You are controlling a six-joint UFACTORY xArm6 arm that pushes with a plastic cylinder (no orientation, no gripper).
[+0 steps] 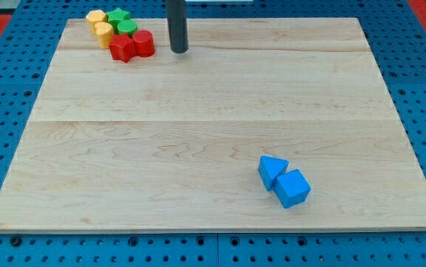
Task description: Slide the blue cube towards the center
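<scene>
Blue, small and hard-looking, the blue cube [293,188] sits on the pale wooden table [213,96] toward the view's bottom right, well off centre. Touching its upper-left side is a blue triangular block [272,170]; the two lie as a pair.

Rig has no hand at all, only a rod, so nothing is open, closed or held. My tip [179,50] stands near the view's top, left of centre, just right of a cluster of other blocks: a red round block [144,43], a red irregular block [122,49], two green blocks [121,21] and two yellow blocks [99,26]. Tip is well apart from the blue cube, not in contact with any block.

Handling judgement: cube looks light, rigid, smooth-faced; should slide easily on the wood and may spin if pushed off-centre. No grasp possible, push only. Best contact is probably the middle of its lower-right face, driving up and left toward the centre.

Risk: the triangular block lies on that path and would likely be carried along or deflect the cube. Approach must skirt round the pair first.
</scene>
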